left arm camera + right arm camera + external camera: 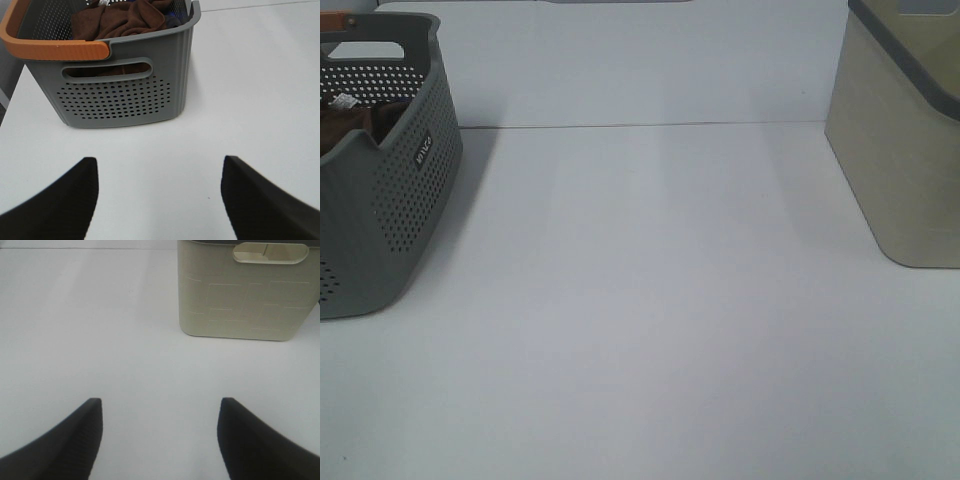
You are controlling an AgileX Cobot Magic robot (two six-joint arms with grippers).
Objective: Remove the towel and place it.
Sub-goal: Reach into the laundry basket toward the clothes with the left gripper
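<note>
Left gripper (159,161): fingers spread wide, nothing held, pointed at end wall of grey basket (415,190) and short of it. Right gripper (161,401): same wide spread, empty, facing beige bin (895,170), not touching. Rest of arm pose: cannot tell. Towel (120,22) bunched inside basket, reddish-brown, beside blue cloth (176,11). High view: basket at 10 o'clock on table (650,320), bin at 2 o'clock, well apart.
</note>
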